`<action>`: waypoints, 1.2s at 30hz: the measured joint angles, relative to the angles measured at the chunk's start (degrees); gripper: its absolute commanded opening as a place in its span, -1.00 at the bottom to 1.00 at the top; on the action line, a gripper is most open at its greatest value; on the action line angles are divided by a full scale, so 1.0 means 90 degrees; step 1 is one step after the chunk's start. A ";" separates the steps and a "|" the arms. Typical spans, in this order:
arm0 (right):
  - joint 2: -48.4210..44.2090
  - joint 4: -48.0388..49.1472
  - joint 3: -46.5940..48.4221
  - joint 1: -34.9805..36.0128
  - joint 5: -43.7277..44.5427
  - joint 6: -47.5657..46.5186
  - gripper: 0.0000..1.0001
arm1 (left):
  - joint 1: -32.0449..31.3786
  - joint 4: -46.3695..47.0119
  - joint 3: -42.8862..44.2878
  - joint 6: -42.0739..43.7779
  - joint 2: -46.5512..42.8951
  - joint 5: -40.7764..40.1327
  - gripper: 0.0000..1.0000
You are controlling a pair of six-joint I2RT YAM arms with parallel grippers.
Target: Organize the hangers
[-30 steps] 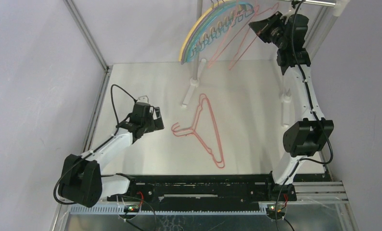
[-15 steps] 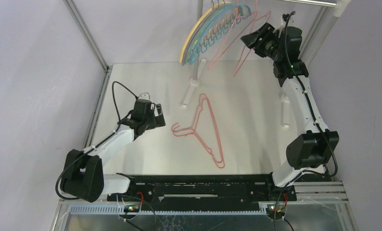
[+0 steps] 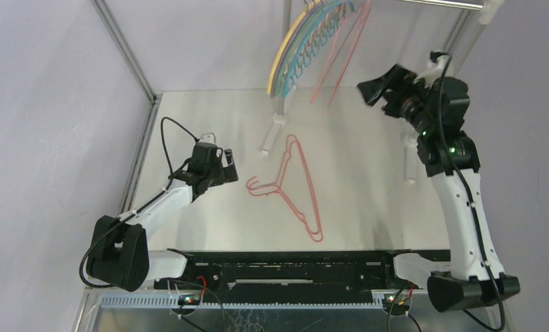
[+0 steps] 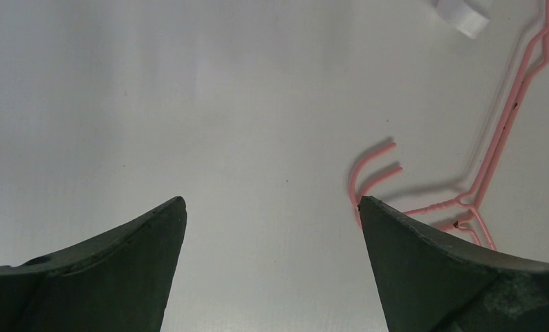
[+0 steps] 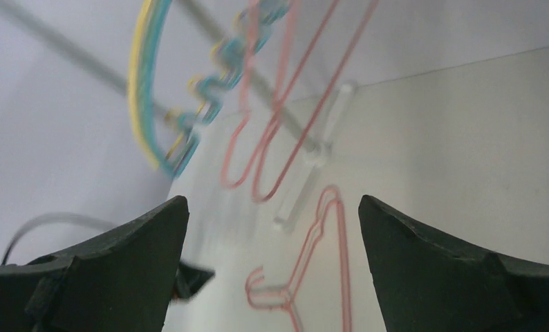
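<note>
Left pincer point(image 4: 272, 202) gapes near pink hangers point(image 3: 281, 187) on table point(image 3: 368, 200).

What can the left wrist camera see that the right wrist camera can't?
Only the left wrist view gives a sharp close-up of the pink hangers, their two hook tips side by side on the table. Only the right wrist view shows the hanging hangers, yellow, teal and pink, up in the air. Both show the pink hangers lying flat, and each shows its own open end effector: the left end effector, the right end effector.
</note>
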 measured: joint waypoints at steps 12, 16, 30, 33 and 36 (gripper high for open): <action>0.0068 -0.1831 -0.1076 0.4556 0.0962 -0.1530 0.80 | -0.0007 0.0036 0.0000 -0.0061 0.0075 0.0058 0.99; 0.0903 -0.1838 -0.1307 0.5202 0.1285 -0.1982 0.26 | -0.0034 0.0039 0.0000 -0.0112 0.0075 0.0097 0.99; 0.3956 -0.0612 -0.1501 0.5214 0.1583 -0.2450 -0.10 | -0.0068 0.0066 -0.0551 -0.0248 -0.0549 0.0109 0.99; 0.4308 -0.0435 -0.1501 0.5175 0.1591 -0.2448 -0.10 | -0.0068 0.0068 -0.0571 -0.0245 -0.0605 0.0100 0.99; 0.4507 -0.0376 -0.1501 0.5132 0.1598 -0.2448 -0.15 | -0.0068 0.0075 -0.0573 -0.0248 -0.0658 0.0090 0.99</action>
